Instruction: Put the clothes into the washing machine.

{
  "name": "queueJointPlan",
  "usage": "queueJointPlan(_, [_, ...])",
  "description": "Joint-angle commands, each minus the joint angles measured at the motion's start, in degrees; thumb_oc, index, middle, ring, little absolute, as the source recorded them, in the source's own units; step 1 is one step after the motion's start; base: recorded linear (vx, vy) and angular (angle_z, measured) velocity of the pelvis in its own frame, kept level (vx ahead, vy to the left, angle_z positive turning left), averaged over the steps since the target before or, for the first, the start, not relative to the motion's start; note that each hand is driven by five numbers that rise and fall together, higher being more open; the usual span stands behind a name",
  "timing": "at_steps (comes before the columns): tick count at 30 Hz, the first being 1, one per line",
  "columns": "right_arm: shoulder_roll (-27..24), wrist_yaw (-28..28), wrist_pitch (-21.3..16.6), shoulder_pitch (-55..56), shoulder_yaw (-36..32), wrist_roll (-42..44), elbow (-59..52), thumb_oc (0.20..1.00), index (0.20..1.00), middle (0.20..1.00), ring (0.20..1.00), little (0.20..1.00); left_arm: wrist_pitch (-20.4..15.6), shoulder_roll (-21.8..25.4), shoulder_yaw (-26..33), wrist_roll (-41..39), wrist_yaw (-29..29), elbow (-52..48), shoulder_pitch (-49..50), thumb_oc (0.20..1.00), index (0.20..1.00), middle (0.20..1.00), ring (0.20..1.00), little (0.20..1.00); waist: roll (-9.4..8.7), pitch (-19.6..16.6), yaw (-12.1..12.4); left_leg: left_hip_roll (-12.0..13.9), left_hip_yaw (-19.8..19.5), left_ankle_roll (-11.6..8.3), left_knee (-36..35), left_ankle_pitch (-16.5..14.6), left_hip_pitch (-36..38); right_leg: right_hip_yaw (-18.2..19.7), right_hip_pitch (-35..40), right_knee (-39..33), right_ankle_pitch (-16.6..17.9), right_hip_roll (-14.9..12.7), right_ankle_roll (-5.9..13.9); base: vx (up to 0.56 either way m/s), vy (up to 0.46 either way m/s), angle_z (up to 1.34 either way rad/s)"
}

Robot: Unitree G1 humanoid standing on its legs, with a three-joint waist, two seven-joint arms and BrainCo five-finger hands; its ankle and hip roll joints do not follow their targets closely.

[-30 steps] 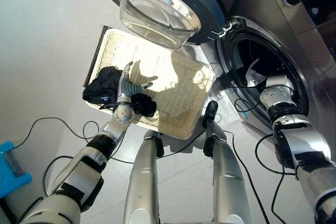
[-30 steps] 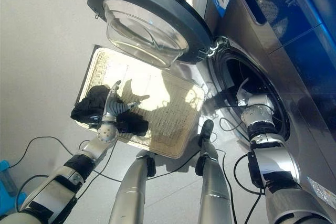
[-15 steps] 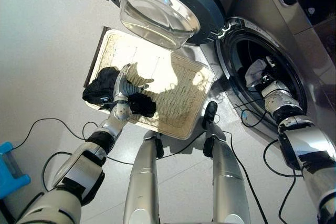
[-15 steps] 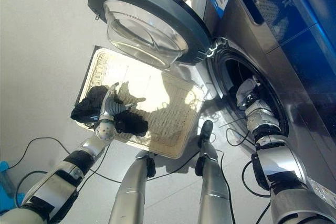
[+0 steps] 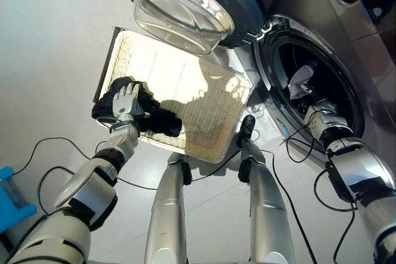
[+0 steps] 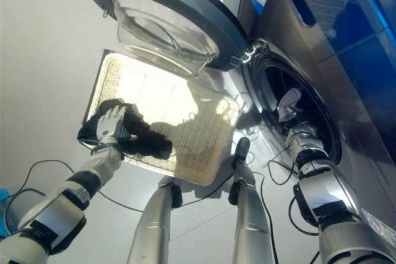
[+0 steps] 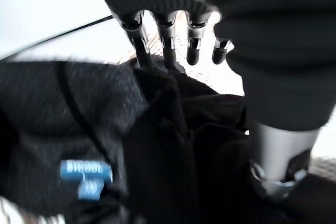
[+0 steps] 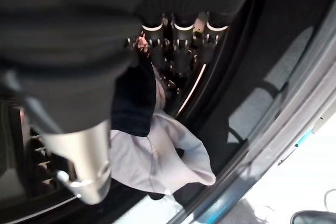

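Pale floor (image 5: 55,41) carries everything; landmark is the wicker tray (image 5: 204,100), lying flat just beside the washing machine (image 6: 346,47), under its swung-open door (image 5: 185,4); black clothes (image 5: 158,122) bunched at the tray's near corner farthest from the drum, heap's long axis running along the tray's near edge; left hand (image 5: 127,100) sits directly on top of that heap at its outer end, fingers spread and pressing down into the cloth, not curled round it by the look of the wrist view; so the garment lies right under the palm and trails toward the tray's middle; right hand (image 6: 297,129) is on the tray's far side, at the drum opening (image 5: 309,75), next to a pale garment (image 8: 157,156) already hanging inside; that hand is open; judgement: left hand is clearly nearer, needs to close on the heap, then carry it across the tray to the drum.
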Motion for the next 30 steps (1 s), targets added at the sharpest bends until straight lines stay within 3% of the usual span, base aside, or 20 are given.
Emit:
queueJointPlan(1, [-2.7, -0.9, -6.5, 1.0, 2.2, -3.3, -1.3, 1.0, 1.0, 1.0, 1.0, 1.0, 3.0, 0.9, -0.5, 9.4, -2.6, 3.9, -1.0, 1.0, 1.0, 1.0, 1.0, 1.0, 3.26, -1.6, -0.7, -3.2, 3.8, -1.8, -4.2, 1.2, 0.5, -1.7, -0.8, 8.4, -7.8, 0.9, 6.4, 0.0, 0.032, -0.01])
queueJointPlan(2, [-2.7, -0.9, -6.5, 1.0, 2.2, -3.3, -1.3, 1.0, 1.0, 1.0, 1.0, 1.0, 3.0, 0.9, -0.5, 9.4, -2.6, 3.9, -1.0, 1.0, 1.0, 1.0, 1.0, 1.0, 3.26, -1.6, -0.7, -3.2, 3.8, -1.8, -4.2, 1.2, 0.5, -1.7, -0.8, 8.4, -7.8, 0.9, 6.4, 0.0, 0.034, 0.0])
queueJointPlan(5, [-1.3, 1.5, -11.7, 3.9, 2.7, -4.3, -3.9, 1.0, 1.0, 1.0, 1.0, 1.0, 3.8, 0.9, -4.1, 13.3, -5.3, 6.3, -0.3, 1.0, 1.0, 1.0, 1.0, 1.0, 2.89, -1.6, -1.6, -2.8, 4.5, -1.88, -4.6, 1.5, 0.0, -1.3, -1.3, 7.6, -7.6, 1.4, 6.39, 0.0, 0.026, -0.03])
queueJointPlan(9, [0.0, 3.3, -15.7, 6.4, 2.9, -4.0, -6.3, 1.0, 1.0, 1.0, 1.0, 1.0, 3.3, 1.0, -7.3, 16.6, -8.5, 7.4, -0.1, 1.0, 1.0, 1.0, 1.0, 1.0, 2.55, -1.6, -2.3, -2.4, 5.0, -2.01, -4.4, 1.4, -0.6, -1.1, -1.7, 7.4, -7.6, 1.6, 6.35, 0.0, 0.015, -0.06])
queueJointPlan(15, [0.6, 5.1, -19.4, 8.3, 2.4, -2.0, -8.9, 1.0, 1.0, 1.0, 1.0, 1.0, 1.8, 1.2, -12.4, 23.2, -14.7, 8.8, -0.9, 1.0, 1.0, 1.0, 1.0, 1.0, 1.89, -1.6, -3.1, -2.1, 5.5, -2.09, -4.3, 1.6, -1.6, -1.0, -2.5, 7.0, -7.3, 1.8, 6.43, 0.0, 0.0, -0.01])
queueJointPlan(22, [0.6, 5.3, -21.6, 9.2, 1.6, 0.3, -12.1, 1.0, 1.0, 1.0, 1.0, 1.0, 1.6, 2.2, -18.2, 27.6, -30.1, 10.1, -0.1, 1.0, 1.0, 1.0, 1.0, 1.0, 1.18, -1.6, -3.6, -2.0, 5.5, -1.89, -4.5, 1.6, -2.3, -0.7, -3.1, 6.4, -6.8, 1.9, 6.84, 0.0, -0.01, 0.0])
queueJointPlan(30, [-0.4, 6.5, -21.3, 8.6, 0.9, 3.4, -13.0, 1.0, 1.0, 1.0, 1.0, 1.0, 1.8, 2.2, -19.5, 30.1, -41.1, 11.2, 3.0, 1.0, 1.0, 1.0, 1.0, 1.0, 0.98, -1.6, -3.4, -2.2, 4.9, -1.85, -4.9, 1.9, -2.7, -1.0, -3.0, 5.7, -6.3, 1.9, 6.84, 0.0, 0.0, 0.0])
